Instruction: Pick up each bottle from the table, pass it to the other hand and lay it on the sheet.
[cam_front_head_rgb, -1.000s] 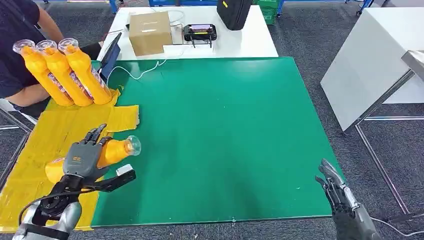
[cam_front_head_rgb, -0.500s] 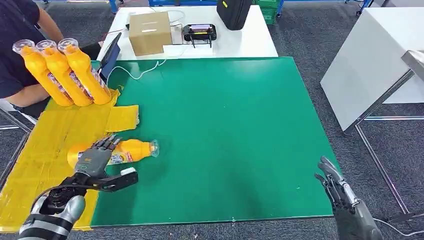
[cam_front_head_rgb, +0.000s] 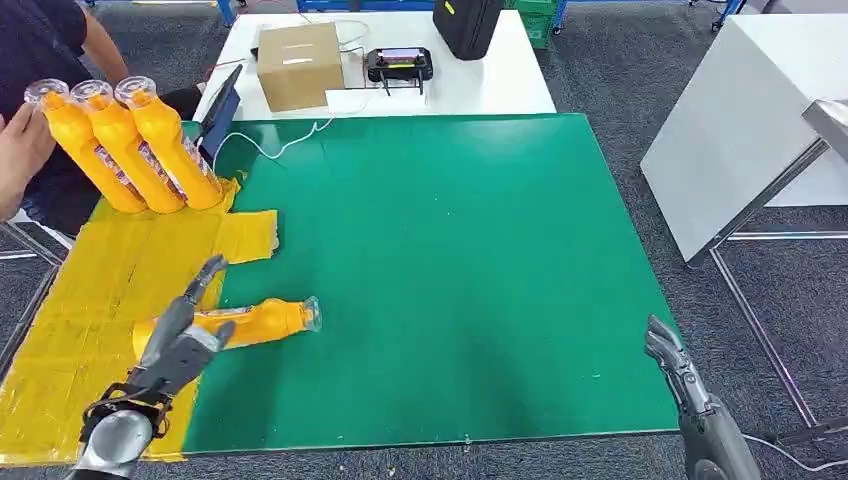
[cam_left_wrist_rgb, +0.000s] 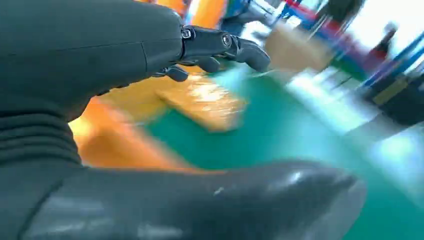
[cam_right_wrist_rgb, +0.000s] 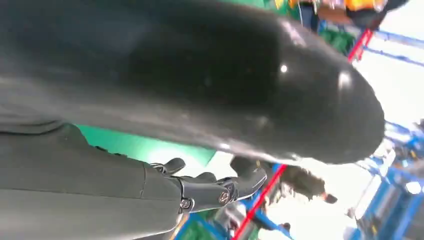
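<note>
Yellow sheeting (cam_front_head_rgb: 90, 290) covers the left side of the green table (cam_front_head_rgb: 450, 250), and that is where the work shows. At the far left corner of the sheet three orange bottles (cam_front_head_rgb: 125, 145) sit side by side, touching, caps pointing up; a person's hand (cam_front_head_rgb: 18, 150) hovers just beside the leftmost one. I take those three as finished.

Nearer, a fourth bottle (cam_front_head_rgb: 245, 322) lies on its side, its base end on the sheet and its clear cap end reaching out over the green surface to the right, so it straddles the sheet's edge. The left robot hand (cam_front_head_rgb: 180, 335) is just beside it on the near side, fingers spread and nothing in its grasp; whether any finger touches the bottle I cannot tell. In the left wrist view the fingers (cam_left_wrist_rgb: 240, 47) are stretched out with blurred orange and green beyond them.

Moving right, the green expanse carries no more bottles that I can see. At the near right corner the right robot hand (cam_front_head_rgb: 672, 365) hangs off the table edge, fingers loosely extended, empty.

By my reckoning this bottle is as good as laid, though half off the sheet, and it looks like the last one unless the person sets out more. Far behind, the white table holds a cardboard box (cam_front_head_rgb: 300, 65).
</note>
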